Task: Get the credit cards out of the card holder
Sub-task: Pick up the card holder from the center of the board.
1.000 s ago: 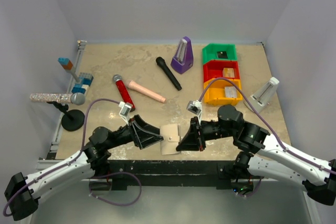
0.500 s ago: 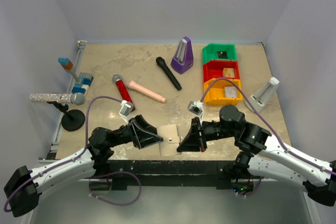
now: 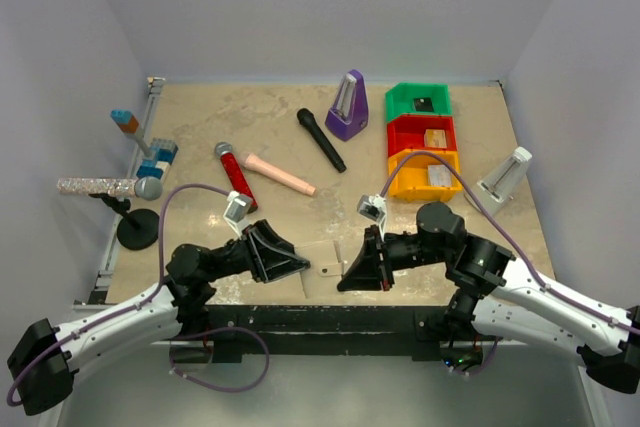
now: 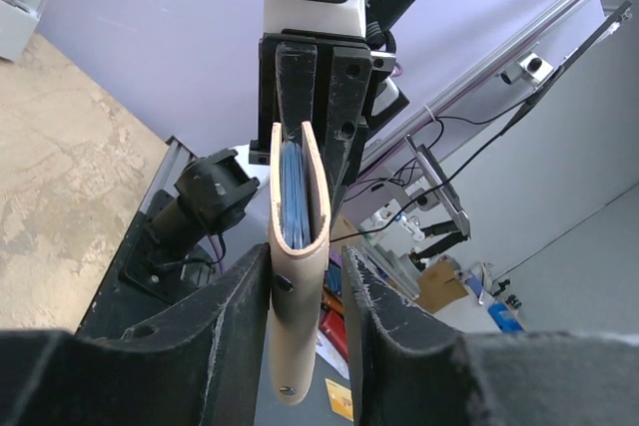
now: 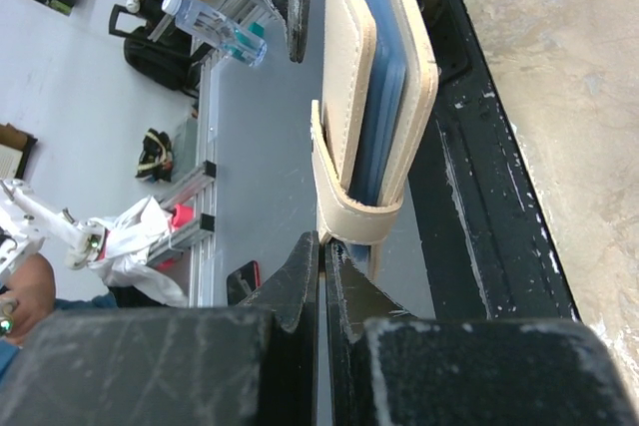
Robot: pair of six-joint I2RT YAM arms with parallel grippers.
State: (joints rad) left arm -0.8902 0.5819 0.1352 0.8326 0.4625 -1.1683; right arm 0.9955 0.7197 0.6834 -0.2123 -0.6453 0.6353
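Observation:
The beige card holder (image 3: 325,268) hangs folded and broad face up over the table's near edge, between my two grippers. My right gripper (image 3: 345,277) is shut, its tips (image 5: 321,241) pinching the end of the snap tab (image 5: 344,209) that wraps the card holder (image 5: 349,97). My left gripper (image 3: 303,267) straddles the folded spine: in the left wrist view the gripper (image 4: 307,256) has one finger against the card holder (image 4: 290,346) and a slim gap at the other. Blue lining (image 4: 293,197) shows inside. The credit cards are hidden in the fold.
On the table behind lie a red microphone (image 3: 236,175), a pink cylinder (image 3: 280,173) and a black microphone (image 3: 320,139). A purple metronome (image 3: 347,105) and stacked green, red and yellow bins (image 3: 418,142) stand at the back right. A glitter microphone on a stand (image 3: 105,187) is left.
The card holder has tilted slightly between the grippers. My left gripper's jaws have narrowed around it. The right gripper stayed shut.

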